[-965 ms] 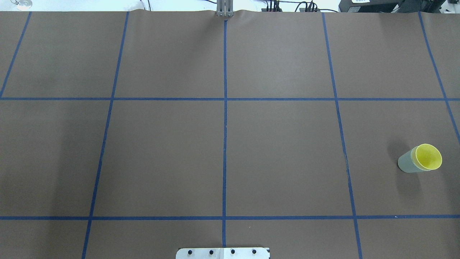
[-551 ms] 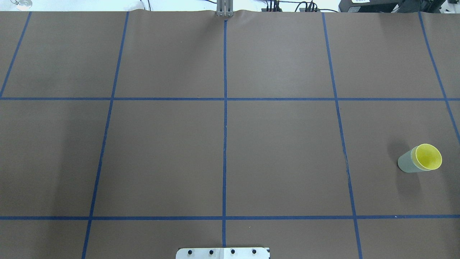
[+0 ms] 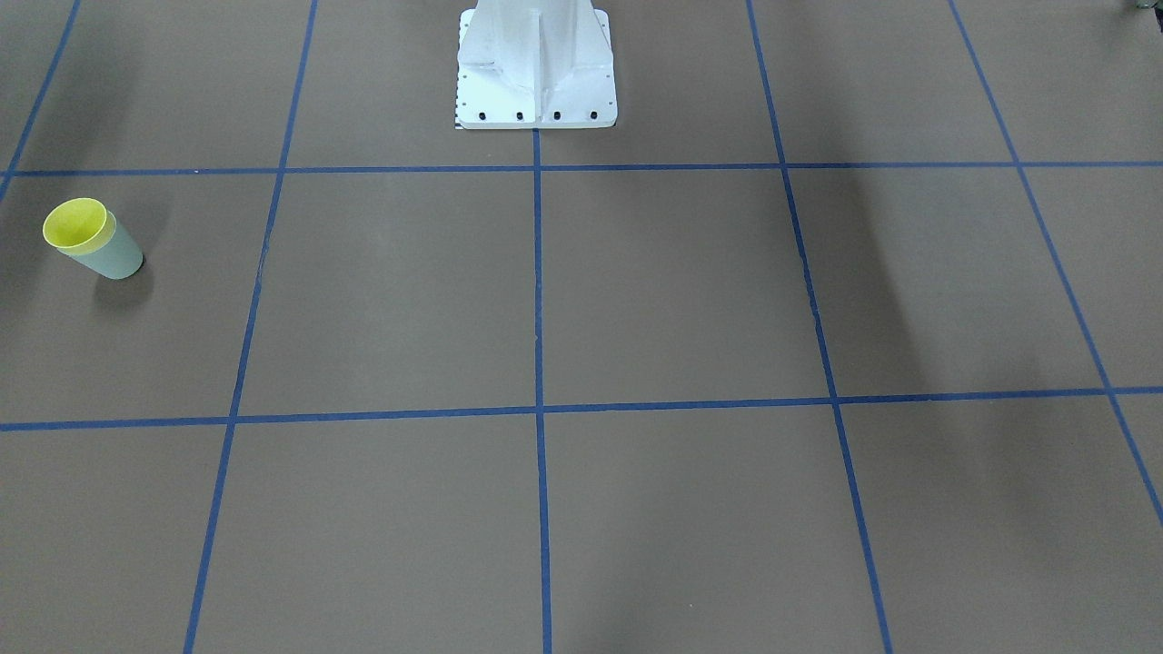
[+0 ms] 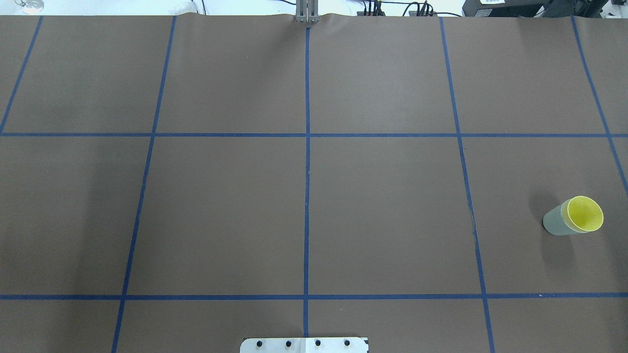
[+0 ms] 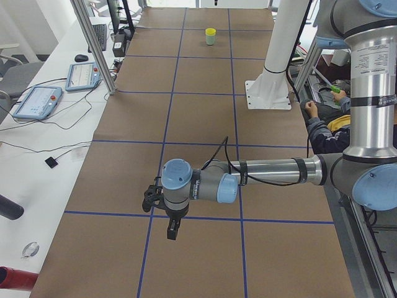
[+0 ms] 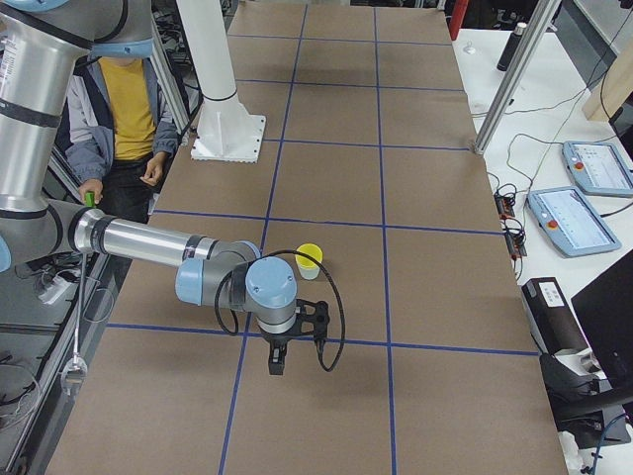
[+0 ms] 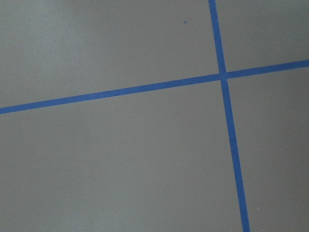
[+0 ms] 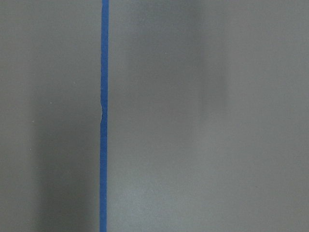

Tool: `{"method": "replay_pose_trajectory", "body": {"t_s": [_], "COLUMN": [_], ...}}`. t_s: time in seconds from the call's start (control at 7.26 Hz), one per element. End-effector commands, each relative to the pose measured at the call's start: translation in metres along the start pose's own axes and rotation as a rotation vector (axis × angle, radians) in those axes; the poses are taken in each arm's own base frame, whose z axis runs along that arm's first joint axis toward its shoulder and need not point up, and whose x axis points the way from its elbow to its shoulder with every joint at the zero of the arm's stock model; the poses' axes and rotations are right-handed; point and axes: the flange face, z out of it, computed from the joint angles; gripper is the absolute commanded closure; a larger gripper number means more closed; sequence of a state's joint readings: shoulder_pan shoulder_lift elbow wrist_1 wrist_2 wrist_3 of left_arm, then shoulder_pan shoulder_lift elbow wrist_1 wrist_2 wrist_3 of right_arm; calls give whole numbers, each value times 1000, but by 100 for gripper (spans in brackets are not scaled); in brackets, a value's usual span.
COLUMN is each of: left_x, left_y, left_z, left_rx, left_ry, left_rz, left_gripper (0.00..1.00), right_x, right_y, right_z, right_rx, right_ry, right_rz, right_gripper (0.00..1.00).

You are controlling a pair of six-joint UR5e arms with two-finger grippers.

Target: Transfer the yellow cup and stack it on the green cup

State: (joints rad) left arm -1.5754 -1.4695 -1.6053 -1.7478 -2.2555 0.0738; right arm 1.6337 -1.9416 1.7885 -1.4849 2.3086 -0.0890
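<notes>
The yellow cup [image 4: 585,214] sits nested in the green cup [image 4: 554,223] on my right side, apart from my right gripper [image 6: 276,364] and far from my left gripper [image 5: 172,231]. I cannot tell whether either is spread.

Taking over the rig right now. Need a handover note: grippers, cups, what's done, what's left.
Left gripper: above bare table, far from the cups; open or shut cannot be told.
Right gripper: nearer the cups but clear of them; open or shut cannot be told.
Cups: yellow cup nested in green cup, upright, on the robot's right side of the table.
Done: transfer and stack.
Left: nothing visible, perhaps parking the arms.
</notes>
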Motion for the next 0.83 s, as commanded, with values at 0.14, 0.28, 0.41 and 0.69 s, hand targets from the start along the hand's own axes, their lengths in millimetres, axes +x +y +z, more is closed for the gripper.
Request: {"method": "replay_pose_trajectory", "body": {"t_s": [0.14, 0.28, 0.41, 0.69], "left_x": [1, 1, 1, -1], "left_y": [0, 0, 1, 10], "left_z": [-1, -1, 0, 3], "left_rx": [2, 2, -1, -9], "left_ry": [2, 4, 4, 5], "left_rz": [4, 4, 2, -3], "left_gripper": [0, 0, 0, 0], "right_x": [6, 7, 8, 10], "right_y": [2, 0, 0, 4], "right_z": [6, 7, 9, 9], "right_rx": [-13, -14, -17, -20], "right_ry": [-1, -1, 0, 12], "right_rz": [10, 13, 19, 11], "right_gripper": [0, 0, 0, 0]}}
